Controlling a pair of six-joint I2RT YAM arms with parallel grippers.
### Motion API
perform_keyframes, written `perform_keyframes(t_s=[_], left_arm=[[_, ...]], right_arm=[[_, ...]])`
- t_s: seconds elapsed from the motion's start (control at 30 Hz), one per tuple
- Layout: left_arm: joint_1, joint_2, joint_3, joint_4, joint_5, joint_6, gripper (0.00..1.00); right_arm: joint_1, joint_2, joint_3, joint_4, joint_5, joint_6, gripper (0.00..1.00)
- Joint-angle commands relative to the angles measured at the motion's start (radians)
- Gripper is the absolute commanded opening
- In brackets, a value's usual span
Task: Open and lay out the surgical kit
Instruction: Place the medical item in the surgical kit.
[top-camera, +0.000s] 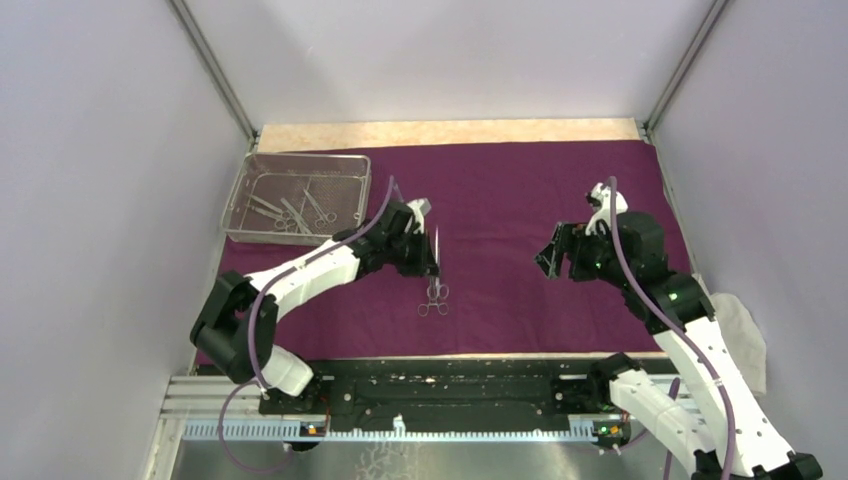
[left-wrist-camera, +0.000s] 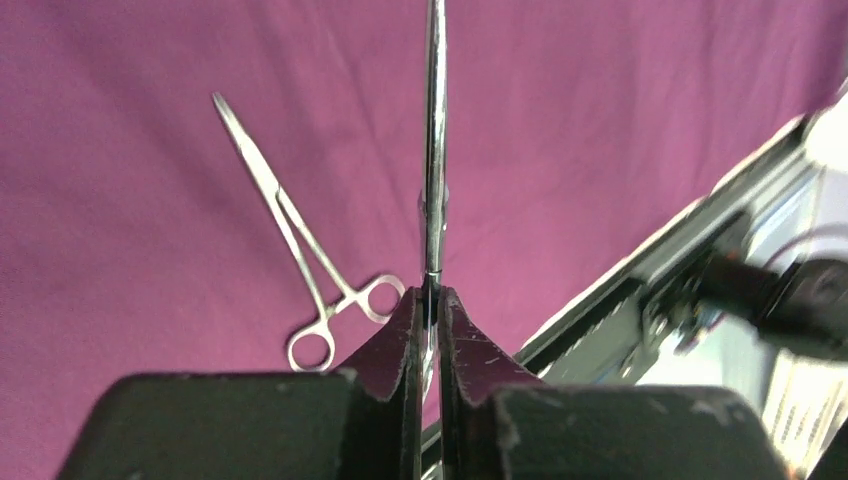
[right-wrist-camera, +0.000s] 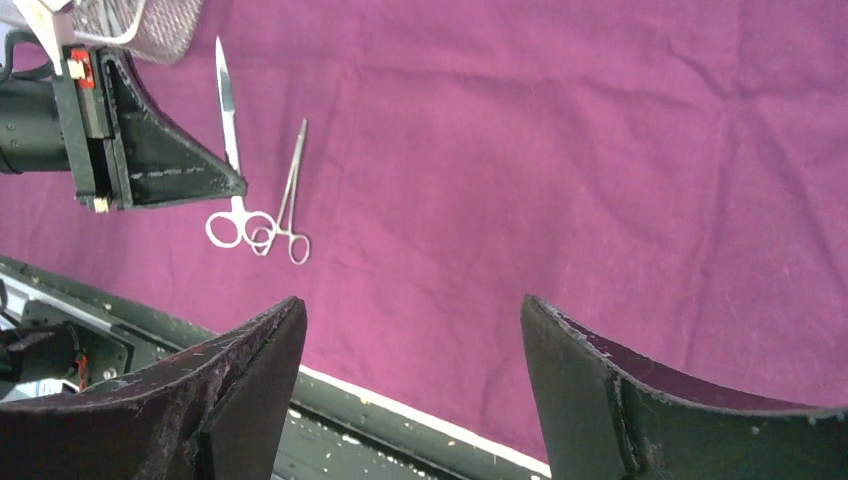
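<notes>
With the right claw (right-wrist-camera: 410, 300) spread wide and empty, slim steel scissors (left-wrist-camera: 434, 150) are clamped in the left claw (left-wrist-camera: 430, 300) over the dark purple cloth wrap (top-camera: 520, 190), apparently to be laid flat beside the ring-handled steel forceps (left-wrist-camera: 300, 240) next.

Seen from above, the left pincer (top-camera: 430, 255) with the scissors (top-camera: 437, 262) clamped in it occupies the middle of the desk (top-camera: 450, 133), forceps (top-camera: 432, 309) lying on the purple cloth (top-camera: 520, 180) just at its 6 o'clock. The wire-mesh tray (top-camera: 300, 156) blocks 10 o'clock and the wide-spread right pincer (top-camera: 552, 258) stands at 3. Bare cloth gives free passage from 12 to 2 and around 5 o'clock.
</notes>
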Motion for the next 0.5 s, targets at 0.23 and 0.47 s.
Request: perform_keyframes(t_s=[0.23, 0.47], left_arm=[[0.003, 0.054, -0.133, 0.310, 0.397, 0.068, 0.00], [0.014, 0.207, -0.060, 0.332, 0.405, -0.085, 0.00]], right_arm=[[-0.006, 0.025, 0.009, -0.052, -0.042, -0.018, 0.78], [-0.005, 0.012, -0.003, -0.052, -0.042, -0.005, 0.78]])
